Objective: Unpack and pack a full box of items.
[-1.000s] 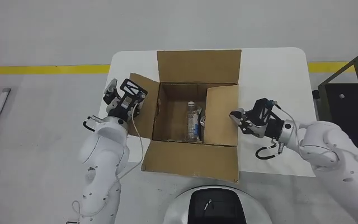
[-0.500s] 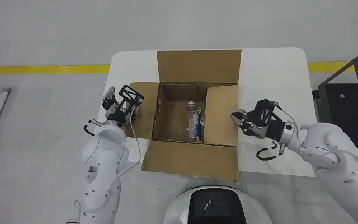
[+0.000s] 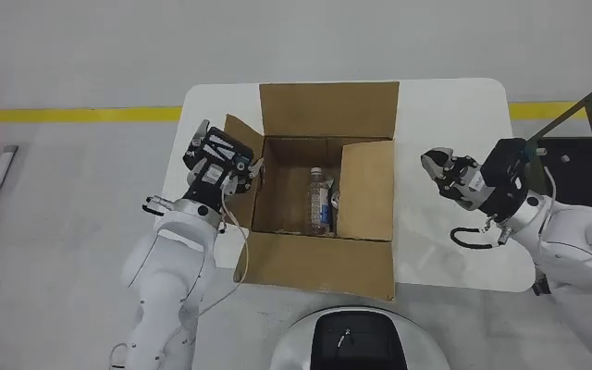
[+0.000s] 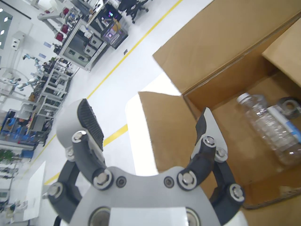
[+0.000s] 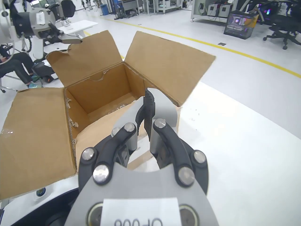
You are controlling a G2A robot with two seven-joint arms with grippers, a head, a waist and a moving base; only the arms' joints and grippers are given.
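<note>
Open cardboard box (image 3: 314, 264) mid-counter (image 3: 444, 111), clear plastic bottle (image 3: 319, 202) lying inside. Dark ring (image 4: 290, 104) beside it, half hidden under the right flap (image 3: 367, 190). Left hand (image 4: 144, 110) open, now nearer the box. Right hand (image 5: 148, 95) clenched empty, pulled back toward the right edge.

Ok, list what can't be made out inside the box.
- Top view: the inward-folded flap covers part of the cardboard box floor.
- Left wrist view: the dark roll beside the plastic bottle is cut by the picture edge; unidentifiable.
- Right wrist view: the same flap hides the bottle and roll.
</note>
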